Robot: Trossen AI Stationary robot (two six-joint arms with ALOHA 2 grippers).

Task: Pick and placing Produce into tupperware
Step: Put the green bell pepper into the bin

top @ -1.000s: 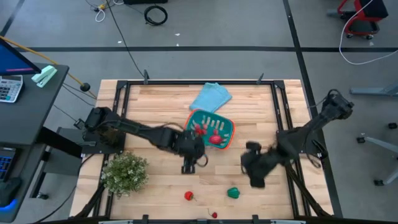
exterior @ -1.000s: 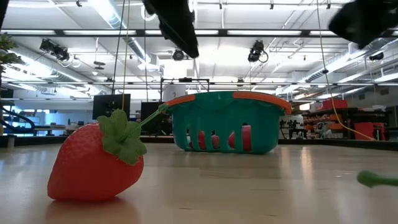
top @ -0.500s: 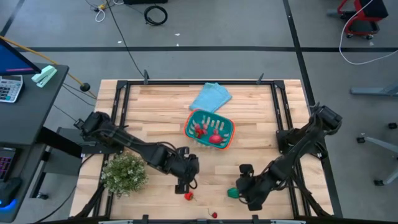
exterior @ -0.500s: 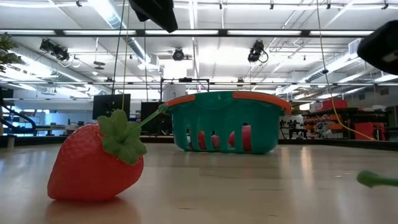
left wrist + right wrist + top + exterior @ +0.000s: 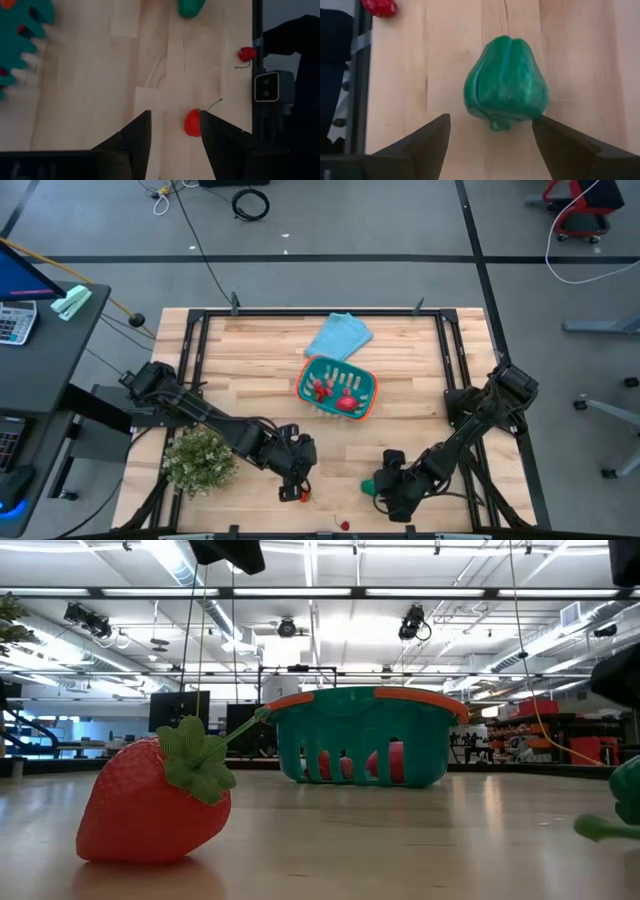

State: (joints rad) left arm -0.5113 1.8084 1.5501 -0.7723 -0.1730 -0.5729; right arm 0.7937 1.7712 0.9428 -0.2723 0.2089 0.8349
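The right gripper is low over the table's near edge with fingers spread, the left higher and part open. Left gripper hangs above a small red piece with a thin stem, which lies on the wood, ungripped; in the high view this gripper sits near the front edge, left of centre. Right gripper is open in front of a green pepper that lies free on the wood between the spread fingers' line; from above it is near the front edge, right of centre. Another red piece lies at the very front edge. The basket stands mid-table holding red pieces, with a blue cloth behind it and a plant at the front left.
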